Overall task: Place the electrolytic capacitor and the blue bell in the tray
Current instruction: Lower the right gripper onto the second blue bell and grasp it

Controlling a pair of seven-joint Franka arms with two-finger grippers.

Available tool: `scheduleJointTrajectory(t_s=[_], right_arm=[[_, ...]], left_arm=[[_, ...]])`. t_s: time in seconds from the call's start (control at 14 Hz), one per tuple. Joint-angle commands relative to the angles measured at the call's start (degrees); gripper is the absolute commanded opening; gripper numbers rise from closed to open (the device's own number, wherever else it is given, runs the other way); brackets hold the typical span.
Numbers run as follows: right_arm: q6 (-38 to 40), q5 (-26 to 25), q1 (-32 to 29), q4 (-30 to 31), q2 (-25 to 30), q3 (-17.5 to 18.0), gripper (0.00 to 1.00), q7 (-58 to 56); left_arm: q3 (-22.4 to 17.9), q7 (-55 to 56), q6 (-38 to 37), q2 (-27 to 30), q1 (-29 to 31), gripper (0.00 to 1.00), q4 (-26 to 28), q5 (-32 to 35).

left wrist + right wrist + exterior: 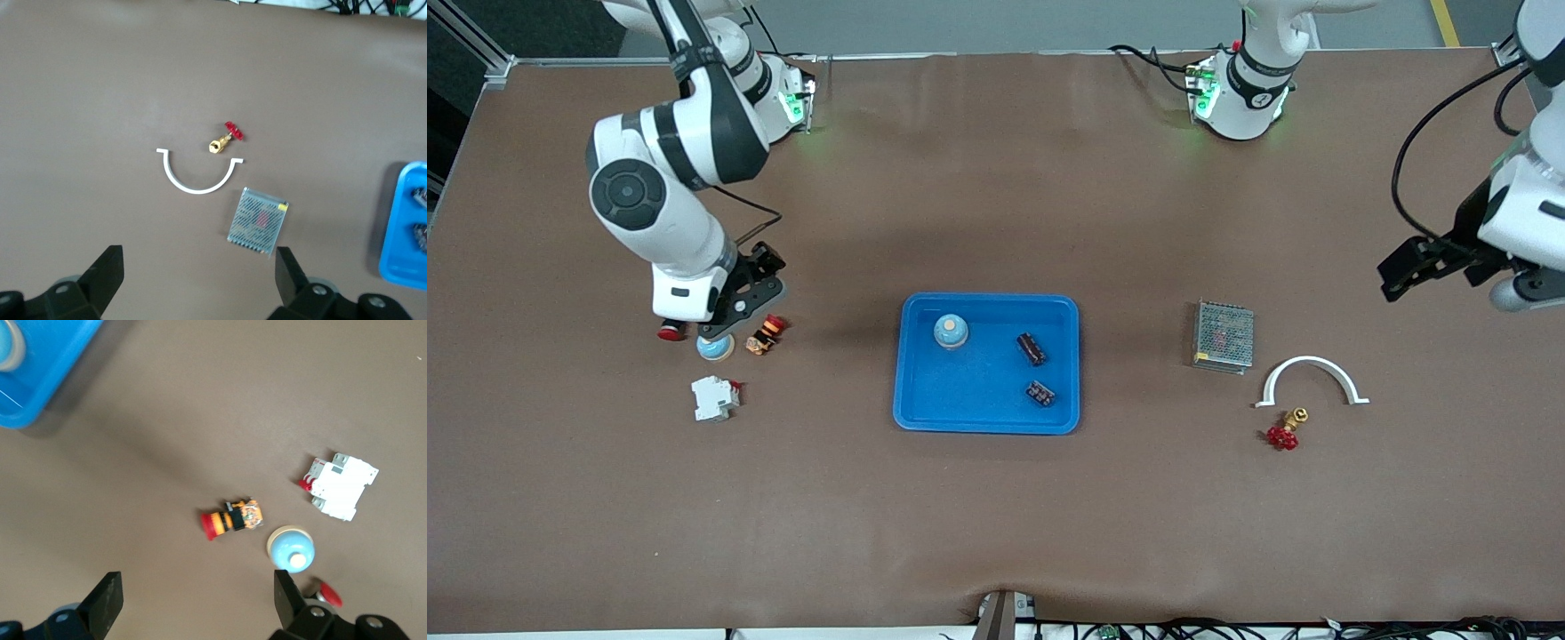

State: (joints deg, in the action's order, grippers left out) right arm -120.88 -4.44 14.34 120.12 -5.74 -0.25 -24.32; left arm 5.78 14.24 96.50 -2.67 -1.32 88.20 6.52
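No legible brand or writing on any item.

Blue tray [914, 402] sits mid-counter and serves as landmark. Inside it: one blue bell [951, 332] in the corner toward the right arm's base, and two dark electrolytic capacitors, one [1032, 348] farther from the front camera, the other [1040, 393] nearer.

Right gripper [193, 603] hangs low, well off the tray toward the right arm's end, fingers spread wide, holding nothing. It is over a cluster: a second blue bell [291, 549] on the counter, an orange-and-black part with a red cap [232, 518] just beside that bell, a small red piece [327, 593] and a white breaker block [341, 485] nearer the camera.

Left gripper [200, 270] is aloft, well off the tray toward the left arm's end, fingers wide apart, empty.

Between the tray and that end: a grey mesh box [1223, 336]; further out a white half-ring bracket [1310, 376]; a brass valve with red handle [1286, 429] just beside the bracket, nearer the camera.
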Motion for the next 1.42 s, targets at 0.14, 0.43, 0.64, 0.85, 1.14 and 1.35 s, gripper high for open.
scheduleJointTrajectory(t_s=[0.14,0.43,0.64,0.85,1.14,1.35], right_arm=[[-8.22,-0.57,-6.24,5.65,-0.14,0.95,1.00,-11.17],[-14.19,-0.57,-10.55,5.92,-4.71,0.95,1.00,-20.13],[-19.11,-0.57,-13.10,6.88,-7.88,0.95,1.00,-26.03],[-26.40,-0.57,-13.37,10.31,-9.29,0.95,1.00,-26.83],[-33.26,-0.57,-15.91,10.31,-14.99,0.95,1.00,-31.64],[-34.86,-0.57,-17.06,10.40,-16.32,0.95,1.00,-33.33]], left_arm=[[-0.33,-3.25,0.01,8.55,0.09,1.00,10.05,-0.99],[-0.41,-3.34,-1.84,9.43,0.27,1.00,10.68,-4.50],[-0.41,-3.95,-3.07,10.05,0.36,1.00,10.68,-4.85],[-1.37,-4.04,-3.16,10.05,0.36,1.00,10.24,-5.56],[-2.17,-5.44,-3.68,9.96,0.36,1.00,9.98,-6.96],[-2.09,-5.45,-4.83,9.00,0.18,1.00,8.05,-6.96]])
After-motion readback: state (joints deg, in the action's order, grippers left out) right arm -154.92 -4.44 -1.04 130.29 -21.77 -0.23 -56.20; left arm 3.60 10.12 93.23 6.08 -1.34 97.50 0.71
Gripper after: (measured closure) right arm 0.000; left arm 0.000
